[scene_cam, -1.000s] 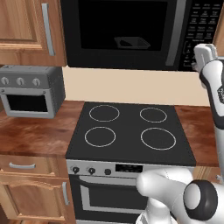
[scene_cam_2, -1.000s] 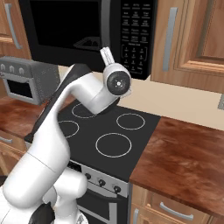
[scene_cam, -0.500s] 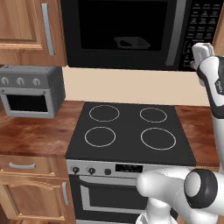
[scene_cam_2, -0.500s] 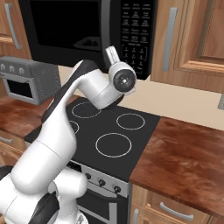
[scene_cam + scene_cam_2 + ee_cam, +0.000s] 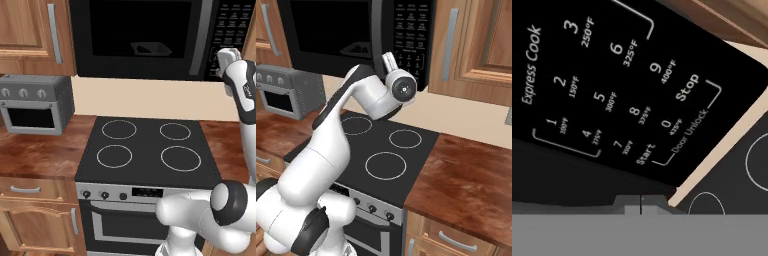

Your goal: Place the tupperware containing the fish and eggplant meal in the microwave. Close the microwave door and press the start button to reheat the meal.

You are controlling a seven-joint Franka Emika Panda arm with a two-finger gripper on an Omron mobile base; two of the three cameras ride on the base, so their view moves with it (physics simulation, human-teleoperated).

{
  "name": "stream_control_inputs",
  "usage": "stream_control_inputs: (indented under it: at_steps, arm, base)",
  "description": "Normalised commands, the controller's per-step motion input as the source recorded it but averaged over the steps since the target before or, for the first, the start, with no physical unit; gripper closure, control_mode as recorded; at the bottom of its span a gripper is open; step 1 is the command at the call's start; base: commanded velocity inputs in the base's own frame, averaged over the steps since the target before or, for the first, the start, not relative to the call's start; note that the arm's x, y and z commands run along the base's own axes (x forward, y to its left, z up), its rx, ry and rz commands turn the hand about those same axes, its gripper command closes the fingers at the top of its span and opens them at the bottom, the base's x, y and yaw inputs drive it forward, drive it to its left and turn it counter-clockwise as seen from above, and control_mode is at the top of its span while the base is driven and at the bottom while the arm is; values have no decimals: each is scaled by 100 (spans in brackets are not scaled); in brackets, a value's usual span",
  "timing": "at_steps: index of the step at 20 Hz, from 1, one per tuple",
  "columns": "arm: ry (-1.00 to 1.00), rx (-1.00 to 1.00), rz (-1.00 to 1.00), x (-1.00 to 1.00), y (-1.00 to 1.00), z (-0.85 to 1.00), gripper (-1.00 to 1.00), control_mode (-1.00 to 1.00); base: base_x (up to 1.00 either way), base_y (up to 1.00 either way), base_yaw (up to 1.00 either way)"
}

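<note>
**Reaching for the microwave keypad**

Looking along our gripper, we see its two finger tips pressed together with only a thin seam between them, nothing held, just below the keypad panel of the microwave. The "Start" key sits directly above the tips in the hand view, with "0" and "Door Unlock" beside it and "Stop" further along the same row. The numbers 1 to 9 and the words "Express Cook" fill the rest of the panel, all tilted because the hand is rolled.

From the left base view, our hand is raised against the lower part of the keypad at the microwave's right end; we cannot tell whether it touches. In the right base view the wrist sits just in front of the panel's lower edge.

The microwave door is flush with the front, its grey handle strip running vertically just left of the keypad. Through the dark glass we make out the tupperware inside the microwave; its contents are too dim to tell.

Below the microwave lies the black stove top with four ring burners. Left of the microwave, the grey toaster oven stands on the wooden counter.
</note>
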Motion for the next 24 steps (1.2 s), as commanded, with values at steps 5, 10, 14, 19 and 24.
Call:
stream_control_inputs:
  at_steps: [5, 10, 14, 19, 24]
  arm:
    - [0, 0, -2, 34, 0, -14, 100, -100]
    - [0, 0, -5, 36, -2, -11, 100, -100]
    - [0, 0, -6, 34, -8, -8, 100, -100]
    - [0, 0, -7, 36, -12, -7, 100, -100]
    - [0, 0, -8, 42, -17, -5, 100, -100]
  base:
    - [0, 0, 0]
    - [0, 0, 0]
    - [0, 0, 0]
    - [0, 0, 0]
    - [0, 0, 0]
